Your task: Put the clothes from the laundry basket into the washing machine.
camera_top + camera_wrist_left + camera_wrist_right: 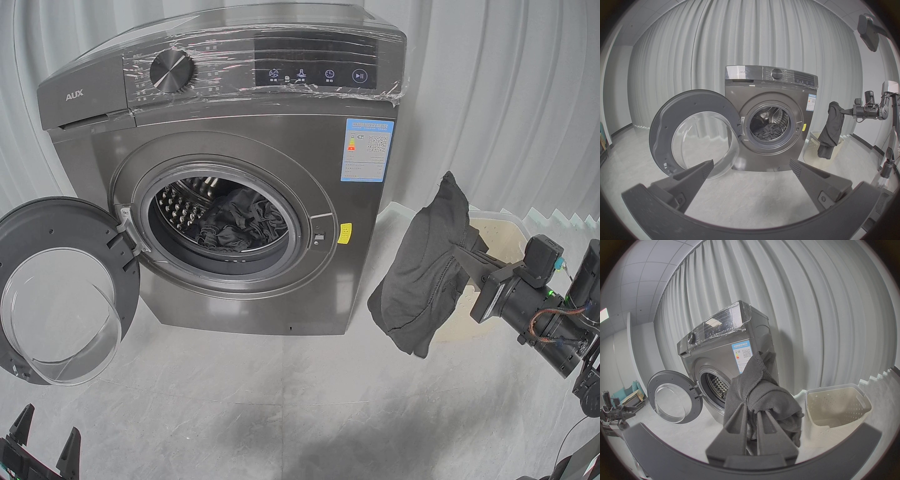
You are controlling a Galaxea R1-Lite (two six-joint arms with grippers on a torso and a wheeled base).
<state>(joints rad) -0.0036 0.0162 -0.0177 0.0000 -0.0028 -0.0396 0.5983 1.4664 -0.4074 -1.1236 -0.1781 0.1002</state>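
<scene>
A grey front-loading washing machine (250, 156) stands with its round door (59, 287) swung open to the left. Dark clothes (240, 222) lie inside the drum. My right gripper (470, 259) is shut on a dark grey garment (428, 275), which hangs in the air to the right of the machine, above the floor and in front of the cream laundry basket (500, 231). In the right wrist view the garment (759, 393) bunches over the gripper (752, 418), and the basket (837, 407) looks bare inside. My left gripper (750, 167) is open, low and back from the machine.
Pale curtains (512, 94) hang behind the machine and basket. The light tiled floor (262, 387) in front of the machine is bare. The open door (693, 131) juts out on the left side.
</scene>
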